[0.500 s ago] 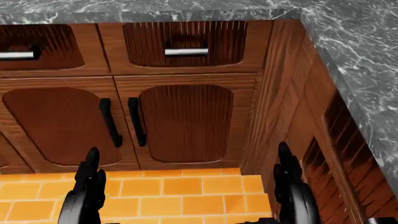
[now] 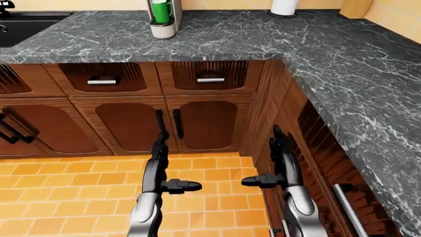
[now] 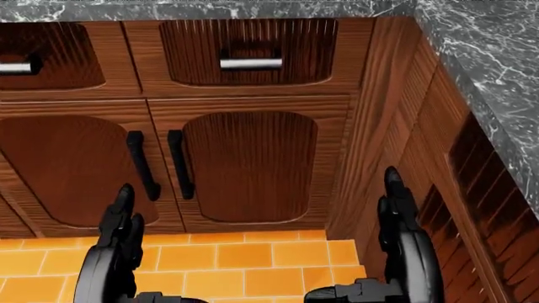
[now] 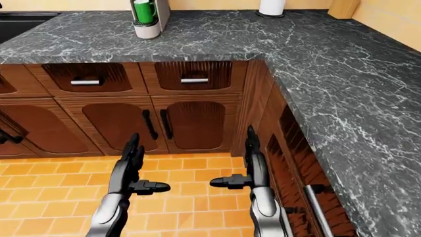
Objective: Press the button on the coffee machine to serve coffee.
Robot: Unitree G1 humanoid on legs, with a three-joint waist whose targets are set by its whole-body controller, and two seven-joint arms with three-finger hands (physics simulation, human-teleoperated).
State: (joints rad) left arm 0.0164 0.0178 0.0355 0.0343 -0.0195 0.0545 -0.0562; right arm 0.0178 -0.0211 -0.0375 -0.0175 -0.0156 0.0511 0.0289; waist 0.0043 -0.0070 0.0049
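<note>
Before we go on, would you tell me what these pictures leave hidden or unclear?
- Coffee machine: cut off by the top edge in both eye views; no button shows.
- White item on the counter: top cut off, identity unclear.
- Sink: only a corner shows at the left-eye view's left edge.
- Head view: shows cabinets, the counter's edge and the floor; left hand and right hand empty.

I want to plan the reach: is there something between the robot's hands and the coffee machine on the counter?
Nothing stands on the counter before the coffee machine, which holds a green mug. But both hands, left and right, hang open low over the floor; the counter edge and drawers lie between. The button is not visible.
</note>
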